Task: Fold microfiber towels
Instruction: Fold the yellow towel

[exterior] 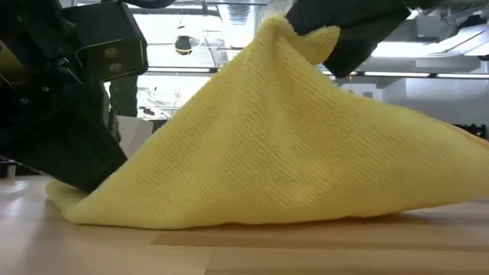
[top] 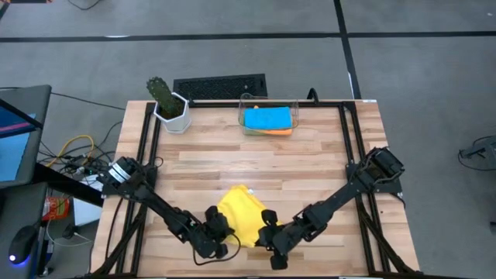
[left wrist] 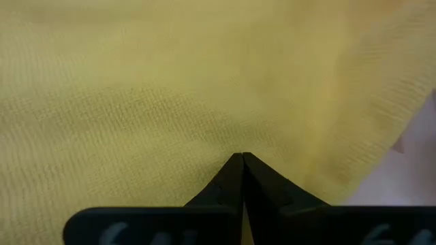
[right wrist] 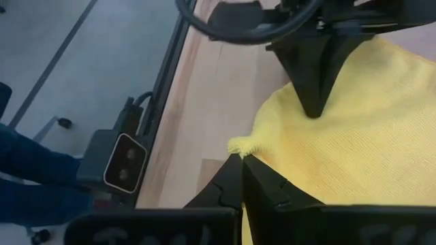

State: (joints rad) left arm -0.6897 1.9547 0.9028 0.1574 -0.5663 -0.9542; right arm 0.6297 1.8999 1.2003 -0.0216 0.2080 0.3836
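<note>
Pinching the yellow towel (top: 239, 213), left fingers (left wrist: 231, 178) and right fingers (right wrist: 235, 178) are clamped together on its edges.

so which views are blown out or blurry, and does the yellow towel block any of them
Low view: the windows behind are blown out, the yellow towel fills most of the frame and the dark arms are silhouettes. Left wrist view: soft, close-up towel weave across nearly the whole picture. High view: evenly lit, nothing blocked.
</note>
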